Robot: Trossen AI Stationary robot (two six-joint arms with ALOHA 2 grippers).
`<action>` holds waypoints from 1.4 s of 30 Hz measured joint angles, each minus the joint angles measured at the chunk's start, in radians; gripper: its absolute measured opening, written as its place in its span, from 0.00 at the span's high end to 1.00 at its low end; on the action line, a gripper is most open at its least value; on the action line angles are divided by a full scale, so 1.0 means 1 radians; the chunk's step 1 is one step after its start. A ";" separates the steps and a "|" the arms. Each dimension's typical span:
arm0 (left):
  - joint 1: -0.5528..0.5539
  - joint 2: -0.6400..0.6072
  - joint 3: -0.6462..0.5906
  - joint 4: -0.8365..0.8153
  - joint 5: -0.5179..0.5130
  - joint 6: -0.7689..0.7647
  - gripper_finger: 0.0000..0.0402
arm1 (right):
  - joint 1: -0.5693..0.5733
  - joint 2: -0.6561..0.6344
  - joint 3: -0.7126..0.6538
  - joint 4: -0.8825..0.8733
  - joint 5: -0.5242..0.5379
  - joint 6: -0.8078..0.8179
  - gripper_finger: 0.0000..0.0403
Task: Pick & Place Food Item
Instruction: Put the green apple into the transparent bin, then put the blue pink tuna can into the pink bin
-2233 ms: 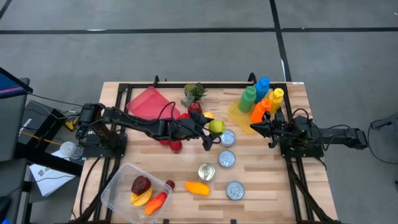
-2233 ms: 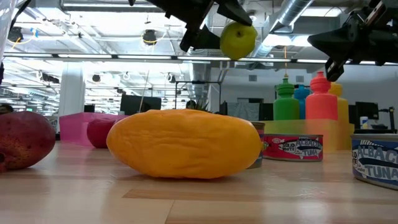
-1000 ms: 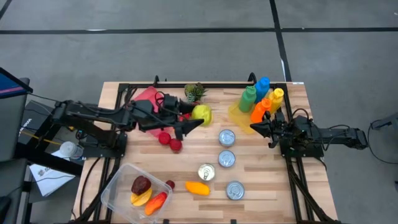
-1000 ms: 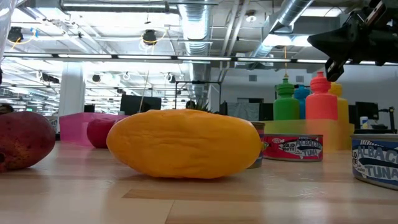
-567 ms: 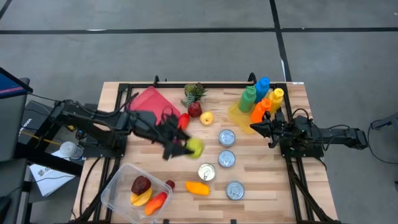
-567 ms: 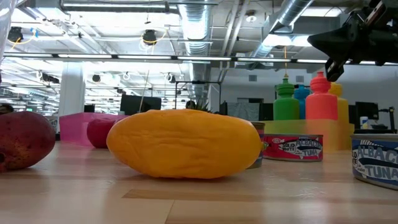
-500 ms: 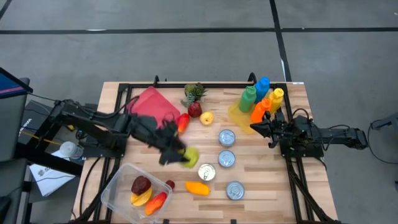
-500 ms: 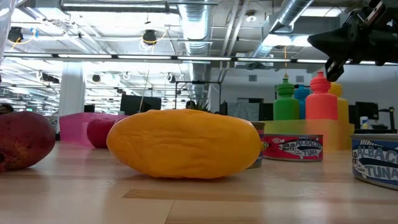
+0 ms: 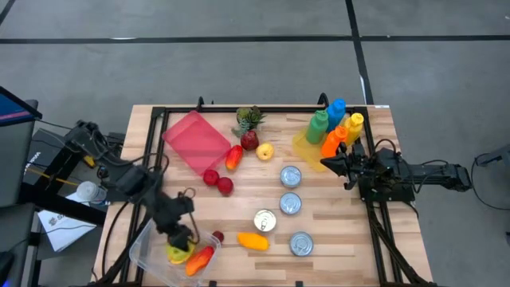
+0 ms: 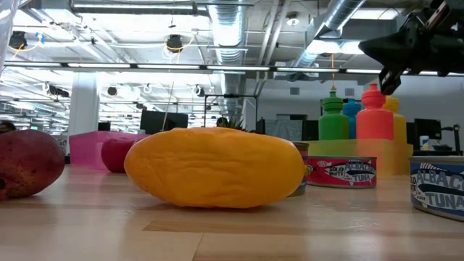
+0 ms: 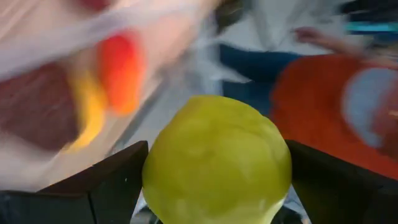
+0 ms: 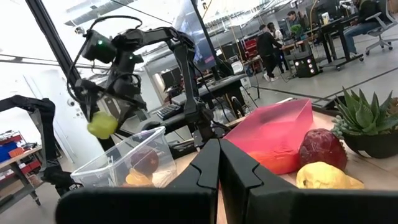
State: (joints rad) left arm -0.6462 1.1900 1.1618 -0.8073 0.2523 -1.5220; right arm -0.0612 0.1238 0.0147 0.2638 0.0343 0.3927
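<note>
Clamped on either side of the green apple point(image 11: 216, 158), my left gripper point(image 9: 180, 238) holds it over the clear container point(image 9: 143, 243) at the table's front-left corner. Next I judge: lower, release. Right gripper point(image 9: 325, 162) waits pinched shut near the bottles point(image 9: 335, 127).

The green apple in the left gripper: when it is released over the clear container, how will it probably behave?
The green apple looks round and smooth, so it may roll once released. The clear container has walls that should stop it. Held between two fingers of the left gripper, it seems rigid, not squashed.
</note>
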 joint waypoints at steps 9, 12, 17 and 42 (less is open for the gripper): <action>-0.167 0.008 0.000 -0.299 -0.027 -0.190 0.11 | 0.000 0.000 0.000 -0.001 0.000 0.000 1.00; -0.195 0.008 0.000 -0.328 -0.065 -0.217 0.11 | 0.000 0.000 0.000 -0.001 0.000 0.000 1.00; -0.206 0.013 0.000 -0.341 -0.120 -0.229 0.11 | 0.000 0.000 0.000 -0.001 0.000 0.000 1.00; -0.199 0.013 -0.097 -0.267 0.053 -0.228 0.02 | 0.000 0.000 0.000 -0.001 0.000 0.000 1.00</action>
State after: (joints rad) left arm -0.8450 1.2033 1.0653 -1.0744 0.3057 -1.7503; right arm -0.0612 0.1242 0.0147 0.2626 0.0345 0.3927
